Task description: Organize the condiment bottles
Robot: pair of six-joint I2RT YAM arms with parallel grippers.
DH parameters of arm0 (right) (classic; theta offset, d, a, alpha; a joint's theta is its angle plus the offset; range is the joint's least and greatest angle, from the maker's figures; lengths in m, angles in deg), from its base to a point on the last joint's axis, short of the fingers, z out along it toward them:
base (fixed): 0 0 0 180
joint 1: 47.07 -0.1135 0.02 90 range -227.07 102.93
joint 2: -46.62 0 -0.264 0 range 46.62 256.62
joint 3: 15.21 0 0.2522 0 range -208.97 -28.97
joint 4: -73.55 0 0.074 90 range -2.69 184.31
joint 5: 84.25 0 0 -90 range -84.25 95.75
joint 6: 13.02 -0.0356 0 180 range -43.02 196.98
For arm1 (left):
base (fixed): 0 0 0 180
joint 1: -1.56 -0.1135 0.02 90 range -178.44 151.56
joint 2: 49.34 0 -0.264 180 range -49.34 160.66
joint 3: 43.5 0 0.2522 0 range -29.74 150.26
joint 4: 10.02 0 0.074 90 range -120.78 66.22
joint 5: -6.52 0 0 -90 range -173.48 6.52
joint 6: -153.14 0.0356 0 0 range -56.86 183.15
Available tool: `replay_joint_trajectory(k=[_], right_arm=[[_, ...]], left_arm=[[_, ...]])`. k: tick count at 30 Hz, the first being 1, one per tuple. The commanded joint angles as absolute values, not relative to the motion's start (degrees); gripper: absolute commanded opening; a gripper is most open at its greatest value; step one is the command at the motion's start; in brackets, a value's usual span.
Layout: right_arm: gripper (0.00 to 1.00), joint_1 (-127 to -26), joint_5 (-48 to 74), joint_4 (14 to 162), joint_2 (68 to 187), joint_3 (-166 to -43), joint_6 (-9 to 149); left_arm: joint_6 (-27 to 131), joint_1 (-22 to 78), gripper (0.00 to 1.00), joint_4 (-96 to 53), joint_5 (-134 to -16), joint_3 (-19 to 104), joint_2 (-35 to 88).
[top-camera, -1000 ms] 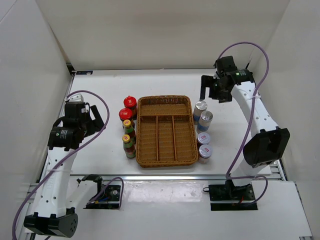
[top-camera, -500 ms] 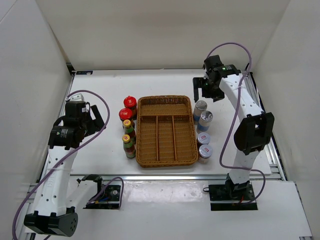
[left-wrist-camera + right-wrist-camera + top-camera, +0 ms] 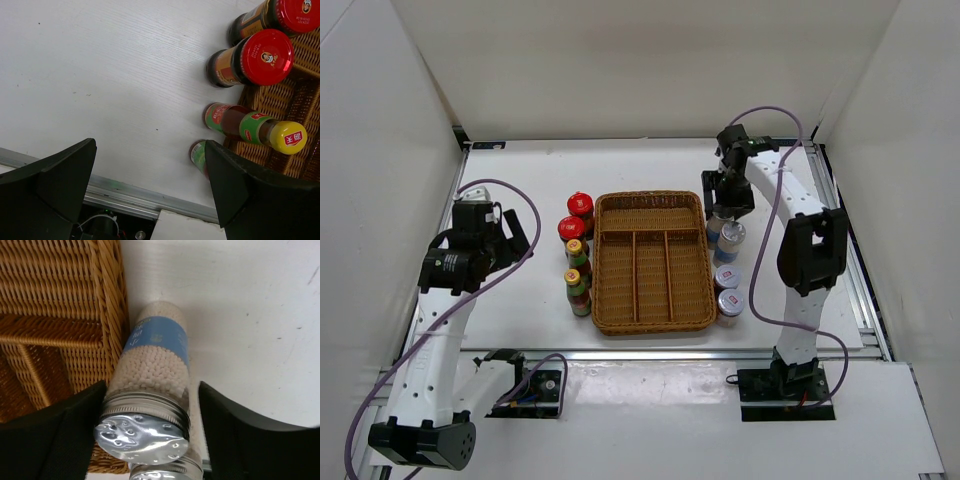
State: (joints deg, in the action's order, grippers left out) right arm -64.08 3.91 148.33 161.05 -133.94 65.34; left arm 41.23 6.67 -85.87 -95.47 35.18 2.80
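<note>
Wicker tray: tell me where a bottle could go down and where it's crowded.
All four tray compartments are bare. Bare table lies left of the red-lidded jars and behind the tray. Crowded: bottles line both long sides; the right gripper straddles the farthest silver-topped jar.

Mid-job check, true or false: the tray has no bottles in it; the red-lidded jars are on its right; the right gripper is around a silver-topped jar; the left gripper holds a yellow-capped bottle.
1. The wicker tray holds no bottles. True.
2. The red-lidded jars stand right of the tray. False: they stand on its left.
3. The right gripper straddles a silver-topped jar. True.
4. The left gripper holds a yellow-capped bottle. False: it is open and empty; the yellow-capped bottles stand beside the tray.
</note>
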Motion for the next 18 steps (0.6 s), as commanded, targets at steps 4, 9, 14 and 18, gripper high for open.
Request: replay_joint_trajectory(k=[4,9,14,18], right_arm=[[0.55,-64.21,6.55,153.05,161.83,-136.1,64.59],[0.31,-64.21,3.04,153.58,158.68,-139.0,64.06],[0.17,-68.06,-2.32,155.16,154.03,-145.15,64.94],[0.12,-73.78,-5.85,150.97,148.32,-142.36,65.46]], left_arm=[[41.17,6.48,1.0,-85.22,-94.56,34.77,2.95],[41.17,6.48,1.0,-85.22,-93.94,34.77,2.34],[41.17,6.48,1.0,-85.22,-92.8,34.77,2.34],[41.17,6.48,1.0,-85.22,-92.8,34.77,2.34]])
